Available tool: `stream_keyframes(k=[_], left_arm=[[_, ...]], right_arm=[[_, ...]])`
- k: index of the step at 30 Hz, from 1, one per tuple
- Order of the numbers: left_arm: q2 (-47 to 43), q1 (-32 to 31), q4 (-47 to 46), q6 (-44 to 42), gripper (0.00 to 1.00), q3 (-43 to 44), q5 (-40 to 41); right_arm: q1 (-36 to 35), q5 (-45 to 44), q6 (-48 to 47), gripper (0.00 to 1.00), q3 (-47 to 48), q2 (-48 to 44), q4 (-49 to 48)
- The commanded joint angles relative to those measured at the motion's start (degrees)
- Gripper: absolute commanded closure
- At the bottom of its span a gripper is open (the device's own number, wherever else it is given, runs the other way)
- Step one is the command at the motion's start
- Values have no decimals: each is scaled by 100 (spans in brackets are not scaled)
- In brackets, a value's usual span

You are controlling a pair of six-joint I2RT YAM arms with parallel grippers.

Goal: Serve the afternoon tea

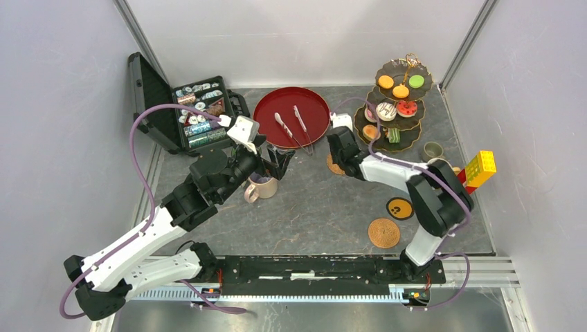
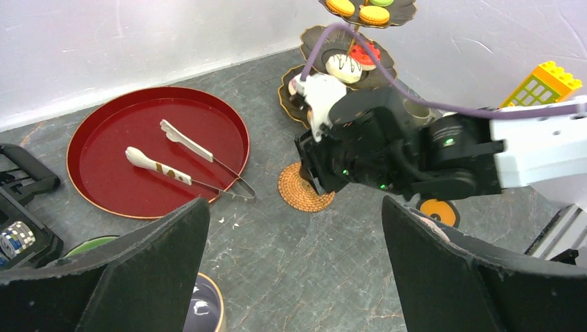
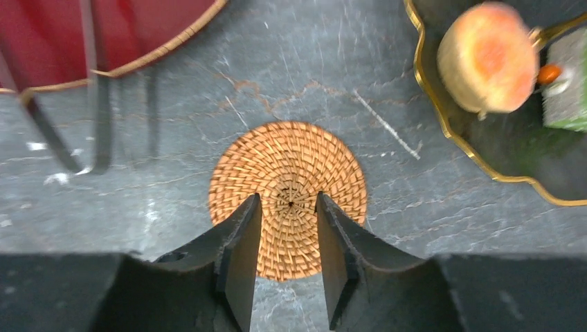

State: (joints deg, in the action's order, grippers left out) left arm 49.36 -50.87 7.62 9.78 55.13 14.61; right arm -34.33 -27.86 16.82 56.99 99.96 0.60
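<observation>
The dark three-tier stand (image 1: 417, 123) stands at the back right with small orange (image 1: 385, 81), green (image 1: 416, 81), red (image 1: 407, 107) and white (image 1: 386, 111) cakes on its tiers. My right gripper (image 3: 289, 200) hangs low over a woven coaster (image 3: 287, 173) lying flat beside the stand's bottom tier (image 3: 443, 124); its fingers are parted with nothing between them. An orange cake (image 3: 488, 57) sits on that tier. My left gripper (image 2: 294, 202) is wide open above bare table, just beyond the beige mug (image 1: 262, 185). A small grey mug (image 1: 433, 149) stands right of the stand.
A round red tray (image 1: 315, 104) holding a pair of tongs (image 1: 284, 126) lies at the back centre. An open black case (image 1: 197, 111) is back left. Toy bricks (image 1: 479, 170) sit at the right edge. Two more coasters (image 1: 383, 233) lie front right.
</observation>
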Motion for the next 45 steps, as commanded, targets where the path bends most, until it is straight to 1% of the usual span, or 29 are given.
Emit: stream_keyframes(k=[1,4,5,6,7,8,9,10,11,13,14,17,20,22,23,26,28,33,34,38,41,43,45], left_arm=[[-38,-10,-111,85,0,39,39],[-97,-10,-111,85,0,41,38],[-117,-10,-111,85,0,41,40],[-140,-10,-111,85,0,41,41],[-161,-10,-111,77,0,41,51],[-180,-10,-116,77,0,37,64],[-203,-12,-111,77,0,38,83],[-228,-10,-114,77,0,41,93],[-250,-10,-112,84,0,41,91],[-307,-10,-111,90,0,50,75],[-336,-10,-120,94,0,50,51],[-388,-10,-129,103,0,50,32],[-409,-10,-121,62,0,59,70],[-437,-10,-112,18,0,59,152],[-453,-10,-111,2,0,59,186],[-490,-10,-118,-5,0,50,207],[-501,-8,-121,5,0,50,163],[-522,-10,-112,24,0,68,87],[-530,-10,-111,32,0,68,74],[-524,-10,-112,41,0,68,53],[-513,-10,-112,41,0,81,11],[-491,-10,-94,41,0,89,-9],[-483,-10,-94,41,0,92,-2]], right_arm=[[-101,275,-233,52,268,-1071,-71],[-196,410,-303,38,130,-1560,51],[-197,616,-253,34,29,-1687,-9],[-170,1096,-53,24,-171,-1837,-235],[-108,1625,184,18,-419,-2036,-600],[-39,2311,518,14,-802,-2192,-1232],[-31,2736,796,11,-1232,-2399,-1826],[-49,3201,1056,5,-1507,-2521,-2473],[-100,3377,1417,2,-1719,-2582,-2830],[-321,3426,1972,2,-1802,-2515,-3252],[-486,3398,2104,2,-1735,-2425,-3293],[-1126,3057,2654,2,-1213,-1905,-2882],[-1571,2825,3588,2,-903,-1290,-2812],[-1836,2469,4114,2,-722,-950,-2642],[-1948,2328,4223,2,-592,-788,-2476],[-2230,1569,4363,2,48,-434,-1402],[-2336,1214,4452,2,459,-215,-804],[-2423,753,4684,2,978,240,-107],[-2429,658,4766,5,1046,319,54],[-2430,475,4903,38,1473,657,771],[-2430,412,4844,50,1899,940,1311],[-2437,355,4743,54,2200,1138,1717],[-2438,246,4686,61,2495,1273,2261]])
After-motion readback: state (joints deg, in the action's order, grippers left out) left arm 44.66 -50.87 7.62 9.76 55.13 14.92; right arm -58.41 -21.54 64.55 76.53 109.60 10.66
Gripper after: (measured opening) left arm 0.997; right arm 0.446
